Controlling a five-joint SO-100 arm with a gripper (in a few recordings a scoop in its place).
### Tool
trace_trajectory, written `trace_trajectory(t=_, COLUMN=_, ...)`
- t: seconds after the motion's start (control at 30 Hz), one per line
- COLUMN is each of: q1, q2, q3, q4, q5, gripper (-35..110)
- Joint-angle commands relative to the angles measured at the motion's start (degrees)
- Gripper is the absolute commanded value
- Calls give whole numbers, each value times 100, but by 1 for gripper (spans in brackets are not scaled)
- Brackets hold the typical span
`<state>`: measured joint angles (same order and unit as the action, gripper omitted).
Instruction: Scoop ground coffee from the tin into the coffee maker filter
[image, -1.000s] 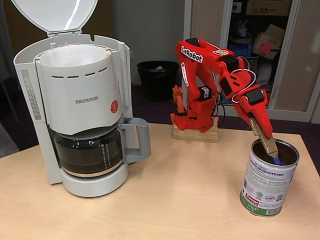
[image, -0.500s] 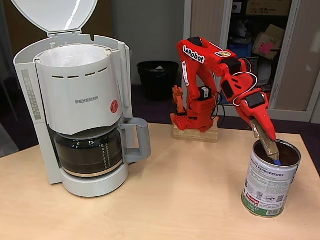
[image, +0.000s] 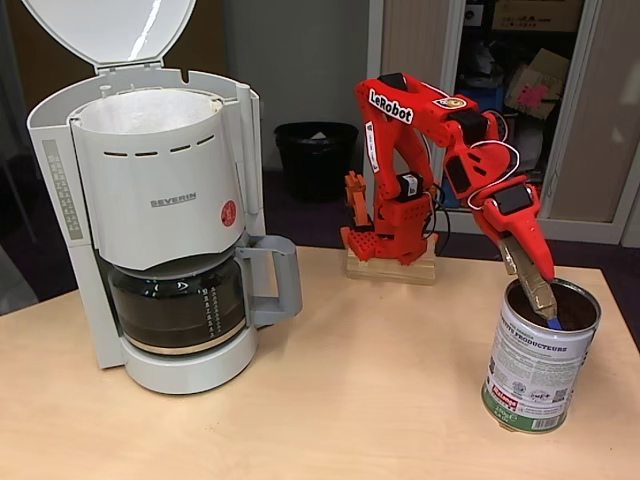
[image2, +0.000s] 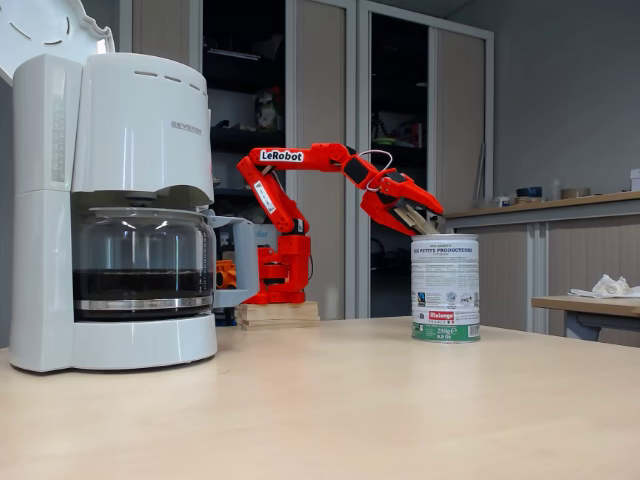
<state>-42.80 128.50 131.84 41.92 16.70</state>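
Coffee maker (image: 160, 215), white, lid raised, at the left of the worktop (image: 330, 400); coffee maker filter (image: 145, 108), white paper, in its top basket; dark carafe (image: 175, 305) below. Red arm (image: 420, 130), on a wooden base behind and right of the coffee maker. Pincer (image: 540, 295), far right of the coffee maker, dipped into the open tin (image: 535, 370), letting go of a blue-tipped scoop (image: 553, 321). Ground coffee visible inside.
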Motion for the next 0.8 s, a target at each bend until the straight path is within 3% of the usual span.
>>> trace_trajectory(t=0.0, q1=-105, q2=-70, q3=-325, q4=149, q5=105, gripper=22)
trace_trajectory(t=0.53, q1=-35, q2=-791, q3=-1714, q4=958, q5=97, gripper=22)
trace_trajectory(t=0.77, q1=-185, q2=-246, q3=-1327, q4=1239, q5=281, gripper=22)
